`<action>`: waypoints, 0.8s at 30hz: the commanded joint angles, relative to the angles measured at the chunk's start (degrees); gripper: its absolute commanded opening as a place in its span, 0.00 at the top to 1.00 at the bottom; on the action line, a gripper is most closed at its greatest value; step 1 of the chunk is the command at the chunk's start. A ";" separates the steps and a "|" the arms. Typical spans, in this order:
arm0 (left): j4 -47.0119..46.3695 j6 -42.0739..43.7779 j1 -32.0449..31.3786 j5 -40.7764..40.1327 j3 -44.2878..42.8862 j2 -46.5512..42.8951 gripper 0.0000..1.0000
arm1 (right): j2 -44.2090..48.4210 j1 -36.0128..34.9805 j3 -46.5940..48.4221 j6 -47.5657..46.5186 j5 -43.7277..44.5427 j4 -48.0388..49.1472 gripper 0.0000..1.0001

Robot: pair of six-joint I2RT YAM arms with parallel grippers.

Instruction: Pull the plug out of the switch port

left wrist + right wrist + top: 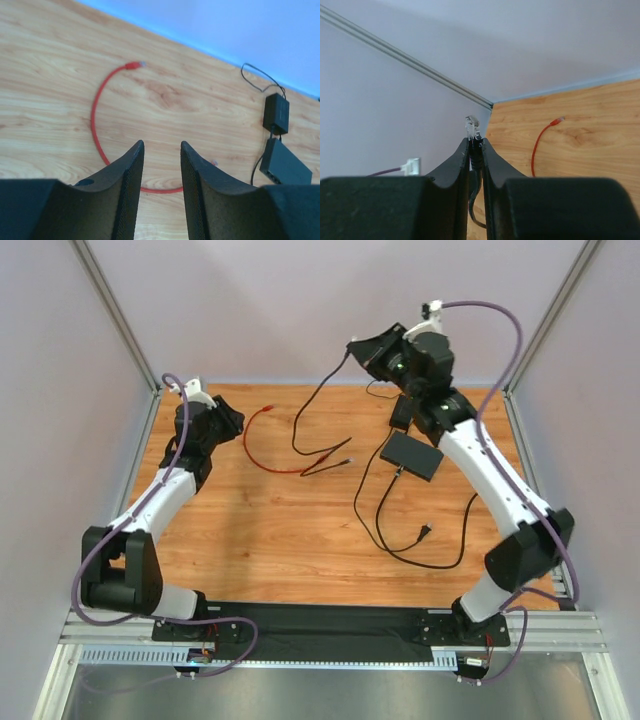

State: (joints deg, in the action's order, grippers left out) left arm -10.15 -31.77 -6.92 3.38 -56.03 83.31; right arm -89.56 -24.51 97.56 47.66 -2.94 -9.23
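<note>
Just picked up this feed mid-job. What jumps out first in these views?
The right gripper is raised at the far right, shut on a clear-tipped plug. The plug's black cable trails down to the table, well apart from the switch. On the far left, the left gripper hangs open above a red cable looped on the wood.

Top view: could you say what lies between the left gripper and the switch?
Between left gripper and switch lie the red cable and a black cable, seen in the top view.
</note>
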 commanded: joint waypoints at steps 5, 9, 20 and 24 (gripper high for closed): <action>0.93 4.26 -0.29 -12.16 3.99 -6.84 0.56 | -23.41 -4.93 10.88 10.16 3.82 8.18 0.89; -0.22 4.00 -0.29 -12.08 4.88 -6.67 0.56 | -37.24 -7.04 22.74 11.84 -0.22 5.72 0.84; -5.65 2.59 -0.29 -1.99 4.35 -2.20 0.57 | -49.67 -6.69 35.18 6.05 -7.87 -4.03 0.38; -9.00 0.22 -0.90 3.91 3.12 1.49 0.58 | -41.33 -4.67 23.78 0.87 -8.93 -5.70 0.31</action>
State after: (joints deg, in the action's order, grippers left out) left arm -13.56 -30.00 -7.42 1.15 -50.43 82.67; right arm -140.11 -31.64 126.82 54.06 -9.98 -13.06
